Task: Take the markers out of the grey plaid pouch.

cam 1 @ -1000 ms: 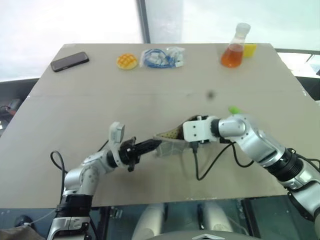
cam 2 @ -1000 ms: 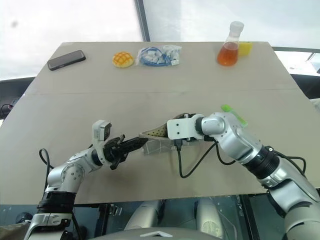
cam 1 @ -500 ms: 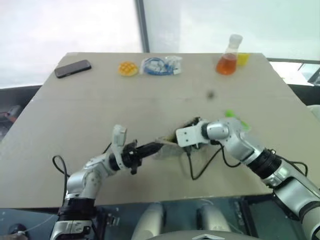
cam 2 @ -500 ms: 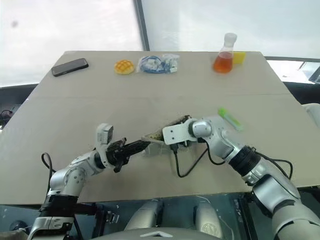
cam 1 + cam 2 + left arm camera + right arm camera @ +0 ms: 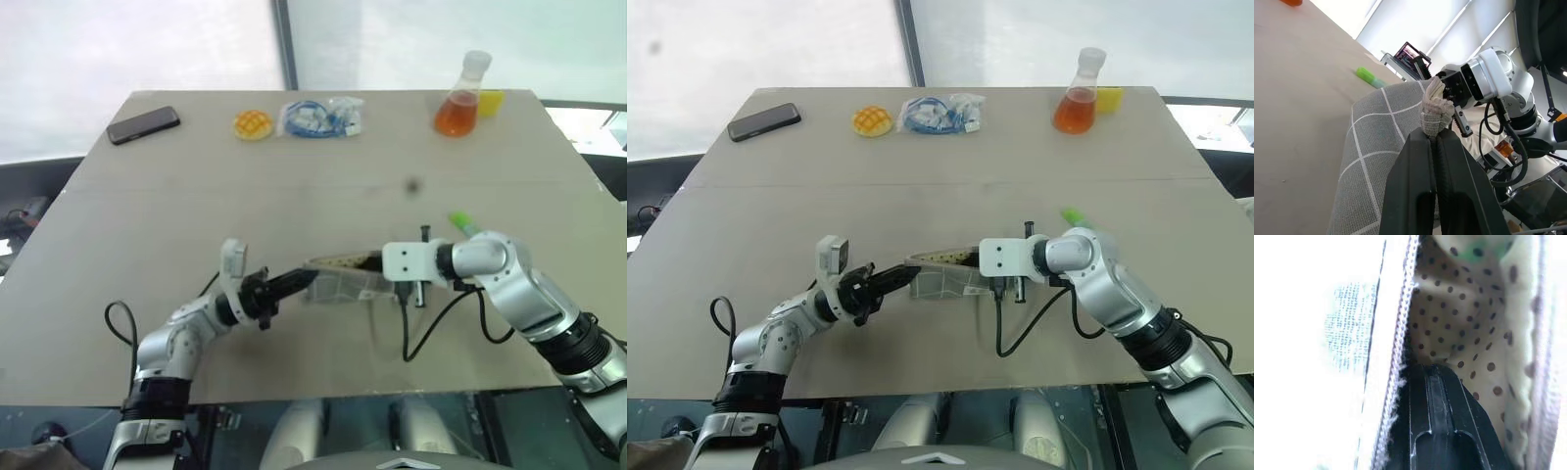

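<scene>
The grey plaid pouch (image 5: 338, 285) hangs just above the table's near middle, stretched between my two grippers. My left gripper (image 5: 310, 279) is shut on a frayed tab at the pouch's left end (image 5: 1433, 110). My right gripper (image 5: 382, 262) reaches into the open mouth at the right end. There its fingers (image 5: 1431, 382) are shut against the yellowish dotted lining (image 5: 1469, 328), with nothing seen between them. One marker, short and light green (image 5: 461, 224), lies on the table just behind my right wrist.
Along the far edge stand a black phone (image 5: 144, 124), a yellow bun-shaped thing (image 5: 252, 123), a clear bag of blue items (image 5: 318, 116), a flask of orange liquid (image 5: 458, 103) and a yellow block (image 5: 489, 100). A black cable (image 5: 409, 333) loops below my right wrist.
My right gripper has gone from open to shut inside the pouch's mouth and has shifted right. The pouch now stretches flatter. My left gripper has kept its hold.
</scene>
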Robot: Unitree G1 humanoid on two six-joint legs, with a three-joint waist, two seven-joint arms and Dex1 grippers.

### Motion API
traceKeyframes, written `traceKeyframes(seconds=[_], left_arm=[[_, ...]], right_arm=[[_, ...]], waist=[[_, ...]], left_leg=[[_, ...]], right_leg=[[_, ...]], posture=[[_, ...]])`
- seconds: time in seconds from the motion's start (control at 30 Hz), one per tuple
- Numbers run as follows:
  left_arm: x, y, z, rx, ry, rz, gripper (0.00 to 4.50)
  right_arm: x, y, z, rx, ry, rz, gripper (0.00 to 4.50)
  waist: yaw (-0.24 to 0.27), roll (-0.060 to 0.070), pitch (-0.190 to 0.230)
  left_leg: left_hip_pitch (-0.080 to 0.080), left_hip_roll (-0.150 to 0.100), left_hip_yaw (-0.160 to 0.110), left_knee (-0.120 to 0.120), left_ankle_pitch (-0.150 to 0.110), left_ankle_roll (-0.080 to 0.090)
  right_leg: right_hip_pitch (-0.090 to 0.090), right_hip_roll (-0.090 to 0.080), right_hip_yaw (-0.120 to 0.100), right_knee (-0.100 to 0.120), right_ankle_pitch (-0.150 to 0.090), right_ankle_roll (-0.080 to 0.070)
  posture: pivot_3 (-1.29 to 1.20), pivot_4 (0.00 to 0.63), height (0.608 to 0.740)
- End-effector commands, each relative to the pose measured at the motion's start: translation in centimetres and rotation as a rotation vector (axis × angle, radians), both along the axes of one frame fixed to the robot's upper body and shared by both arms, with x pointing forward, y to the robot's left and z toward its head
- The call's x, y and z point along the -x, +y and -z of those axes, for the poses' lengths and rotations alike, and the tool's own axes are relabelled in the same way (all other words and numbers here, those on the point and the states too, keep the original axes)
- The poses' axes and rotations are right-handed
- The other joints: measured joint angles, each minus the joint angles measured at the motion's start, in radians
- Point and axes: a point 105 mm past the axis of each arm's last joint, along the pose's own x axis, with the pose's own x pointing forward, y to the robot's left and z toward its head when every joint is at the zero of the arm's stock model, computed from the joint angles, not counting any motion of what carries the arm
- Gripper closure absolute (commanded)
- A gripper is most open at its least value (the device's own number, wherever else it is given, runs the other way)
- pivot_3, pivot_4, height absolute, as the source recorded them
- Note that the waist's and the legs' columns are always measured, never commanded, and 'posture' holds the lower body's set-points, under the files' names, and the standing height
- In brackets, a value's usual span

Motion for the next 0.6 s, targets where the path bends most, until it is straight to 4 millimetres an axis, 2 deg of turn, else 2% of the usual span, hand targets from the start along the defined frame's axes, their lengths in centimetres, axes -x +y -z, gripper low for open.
traceKeyframes(seconds=[0.03,0.23,0.33,0.4,0.43,0.5,0.57,0.6], left_arm=[[-0.5,1.2,-0.6,-0.010,-0.034,-0.034,4.50],[-0.6,1.3,-0.4,-0.060,-0.077,-0.042,4.50],[-0.5,1.2,-0.3,-0.076,-0.108,-0.048,4.50],[-0.4,1.1,-0.3,-0.072,-0.109,-0.044,4.50],[-0.4,1.1,-0.2,-0.070,-0.109,-0.043,4.50],[-0.4,0.9,-0.2,-0.062,-0.103,-0.040,4.50],[-0.5,0.8,-0.2,-0.061,-0.100,-0.038,4.50],[-0.5,0.8,-0.2,-0.061,-0.098,-0.037,4.50]], right_arm=[[-0.7,-1.1,-1.0,-0.021,-0.024,0.058,4.46],[0.9,-0.6,-4.2,-0.217,0.065,0.066,4.46],[0.8,-1.5,-4.3,-0.146,0.032,0.068,4.46],[0.4,-1.2,-3.8,-0.124,0.030,0.049,4.46],[0.2,-0.8,-3.4,-0.117,0.025,0.039,4.08],[-0.3,0.1,-1.7,-0.070,0.018,0.014,3.70],[-0.9,0.9,-0.7,-0.062,0.015,0.017,2.53],[-1.0,1.1,-0.3,-0.048,0.011,0.011,2.34]], waist=[[0.000,0.000,0.000],[0.002,0.001,0.004],[0.004,0.001,0.004],[0.004,0.001,0.005],[0.003,0.001,0.005],[-0.002,0.001,0.005],[0.000,0.002,0.005],[0.000,0.002,0.005]], left_leg=[[0.000,0.000,0.000,0.000,0.000,0.000],[-0.002,0.000,-0.001,0.000,0.000,0.000],[-0.004,0.000,-0.001,0.000,0.000,0.000],[-0.004,0.000,-0.001,0.000,0.000,0.000],[-0.004,0.000,-0.001,0.000,0.000,0.000],[-0.004,0.000,-0.001,0.000,0.000,0.000],[-0.004,0.000,-0.001,0.000,0.000,0.000],[-0.004,0.000,-0.001,0.000,0.000,0.000]], right_leg=[[0.000,0.000,0.000,0.000,0.000,0.000],[0.000,0.000,-0.001,-0.002,0.002,-0.003],[-0.001,0.000,-0.001,-0.004,0.002,-0.003],[-0.001,0.000,-0.002,-0.004,0.002,-0.003],[-0.001,0.000,-0.002,-0.005,0.002,-0.003],[-0.001,0.000,-0.002,-0.005,0.002,-0.003],[-0.001,0.001,-0.003,-0.005,0.002,-0.003],[-0.001,0.001,-0.003,-0.004,0.003,-0.003]], posture=[[0.00,0.150,0.740],[0.00,0.150,0.740],[0.00,0.150,0.740],[0.00,0.150,0.740],[0.00,0.150,0.740],[0.00,0.150,0.740],[0.00,0.150,0.740],[0.00,0.150,0.740]])
